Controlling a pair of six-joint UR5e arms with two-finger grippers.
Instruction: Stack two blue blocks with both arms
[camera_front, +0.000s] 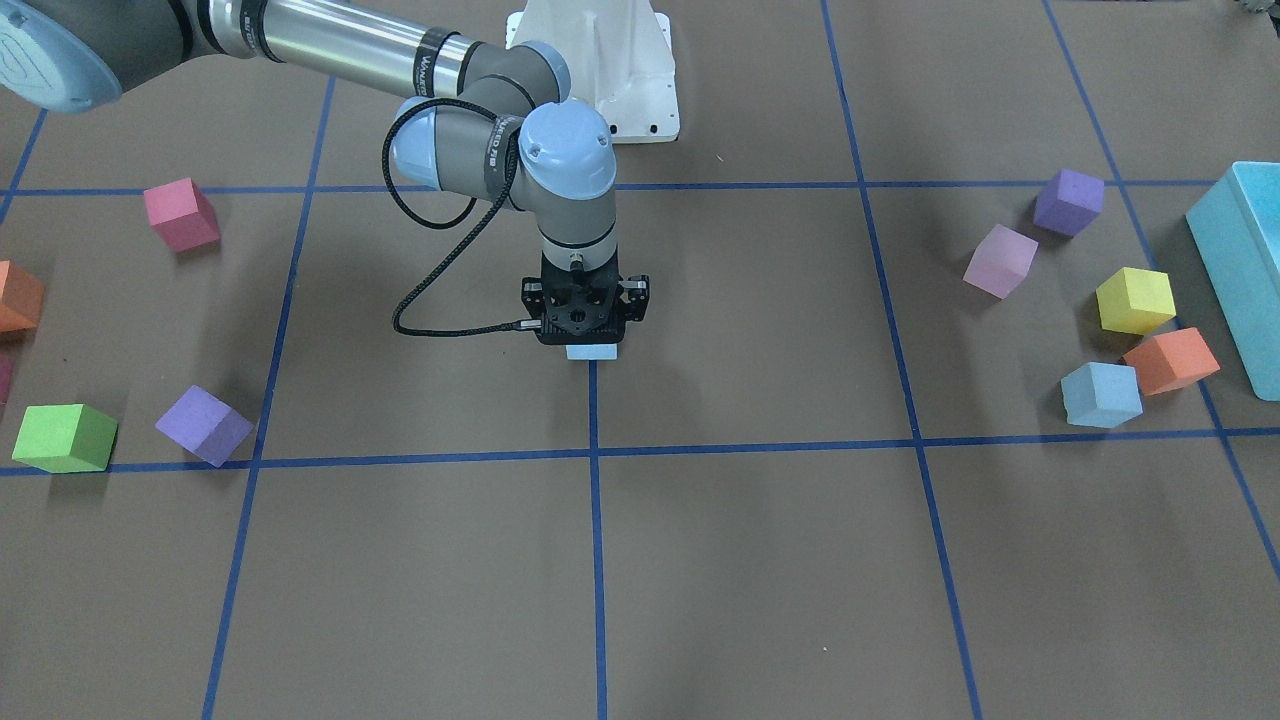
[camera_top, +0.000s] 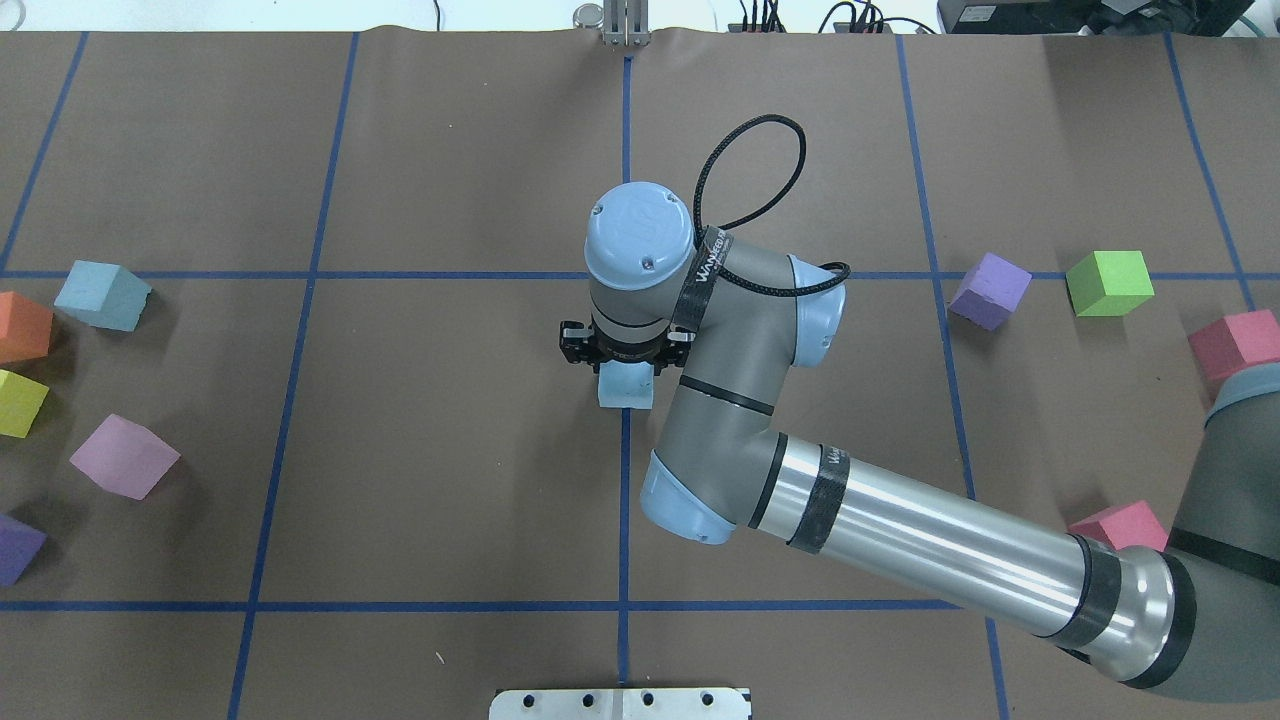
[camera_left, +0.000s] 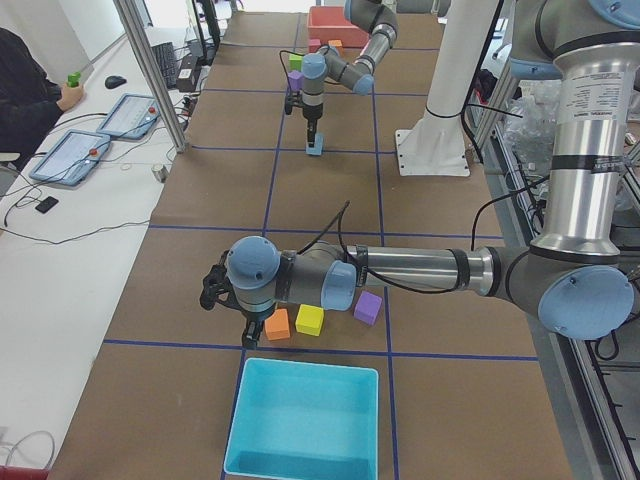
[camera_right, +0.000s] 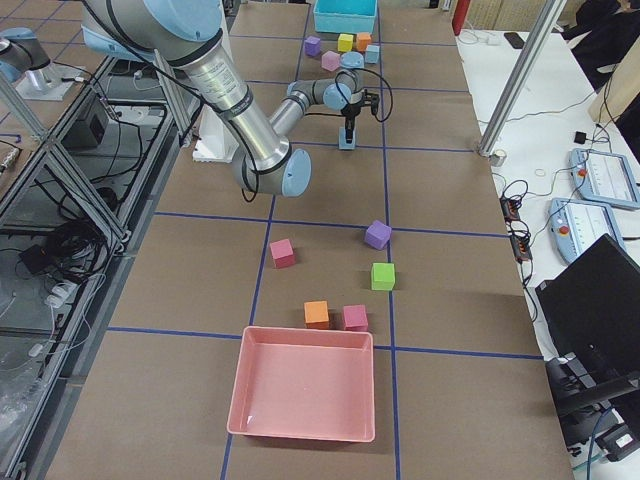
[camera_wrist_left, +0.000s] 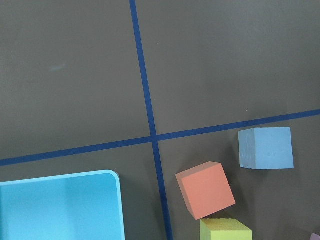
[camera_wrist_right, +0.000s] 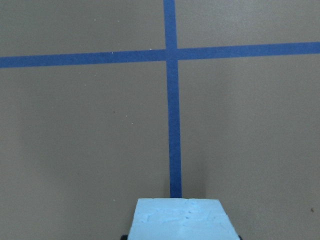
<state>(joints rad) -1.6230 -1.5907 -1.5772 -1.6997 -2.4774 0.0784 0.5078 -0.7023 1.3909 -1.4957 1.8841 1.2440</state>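
The right arm's black two-finger gripper (camera_front: 592, 345) pointed straight down at mid-table, over the centre blue tape line (camera_front: 597, 540). A matte light sky-blue foam cube (camera_top: 624, 387) sat directly beneath it, between the fingers; in the right wrist view the cube's top face (camera_wrist_right: 181, 221) filled the bottom edge, with a dark fingertip just showing at either side. The gripper was opening to let go of the cube, though whether the cube rested on the brown table covering (camera_front: 760, 560) or hung just above it could not be told.

The second sky-blue foam cube (camera_front: 1100, 394) lay well apart, at the robot's left end of the table, just beside an orange foam cube (camera_front: 1171, 360) and near a yellow foam cube (camera_front: 1135, 299). A large turquoise bin (camera_front: 1240, 270) stood close by.

The left arm's gripper (camera_left: 250, 330) showed only in the exterior left view, well above the orange cube; its opening could not be told. Its wrist camera looked down on the second blue cube (camera_wrist_left: 265, 148), the orange cube (camera_wrist_left: 205, 189) and a corner of the bin (camera_wrist_left: 60, 207).
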